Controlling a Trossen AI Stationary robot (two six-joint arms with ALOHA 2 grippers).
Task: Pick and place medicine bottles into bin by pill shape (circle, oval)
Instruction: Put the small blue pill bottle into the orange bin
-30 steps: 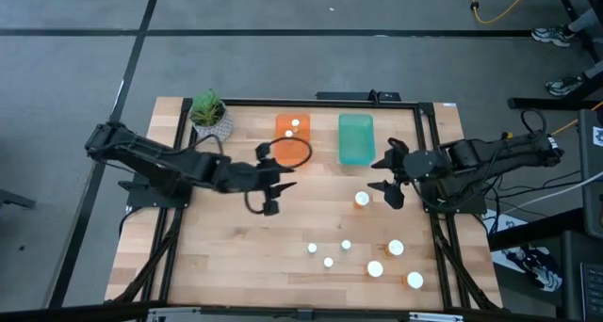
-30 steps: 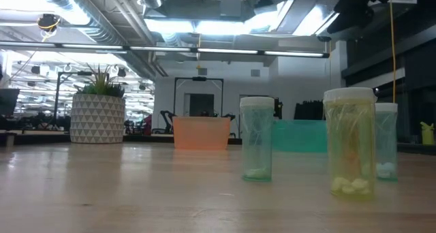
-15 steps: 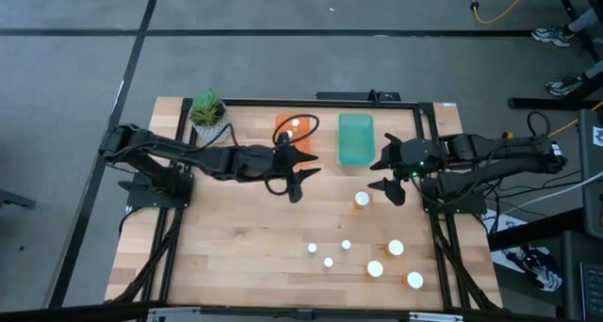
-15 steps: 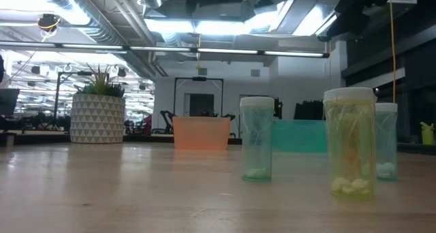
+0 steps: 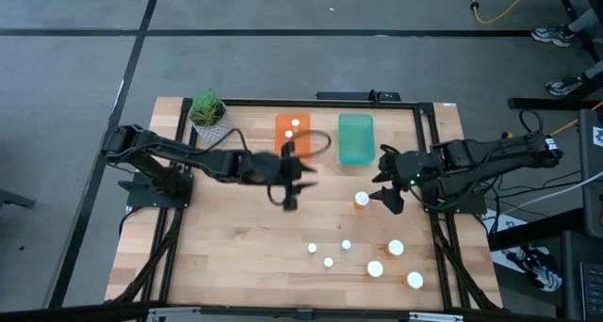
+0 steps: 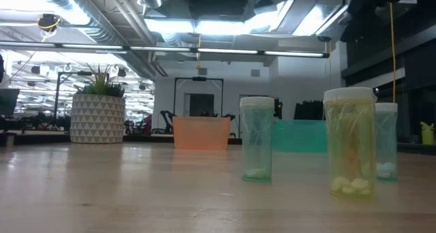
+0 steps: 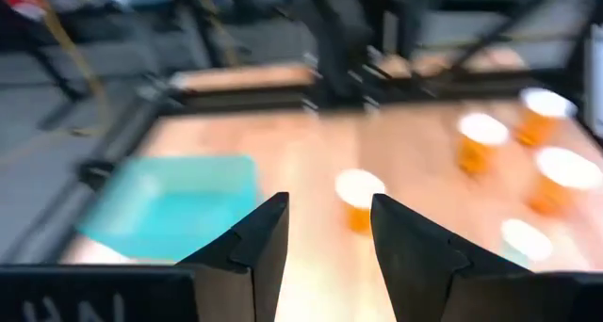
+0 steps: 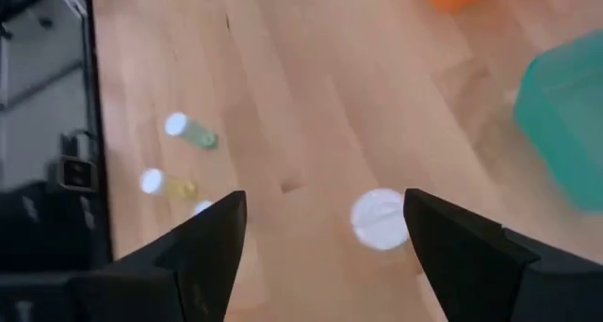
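We looked down on the wooden table (image 5: 226,247) and saw the left gripper (image 5: 290,176) near the middle of the frame, just below the orange bin (image 5: 292,134), with its jaws a little apart and nothing between them. The right gripper (image 5: 388,183) sat toward the right side, jaws wide apart, with one white-capped bottle (image 5: 362,200) on the table just beside it. The teal bin (image 5: 356,138) stood next to the orange one. Two white caps (image 5: 293,127) showed inside the orange bin, probably bottles. More medicine bottles (image 5: 375,267) stood scattered in the lower right. A potted plant (image 5: 209,113) sat at the upper left.
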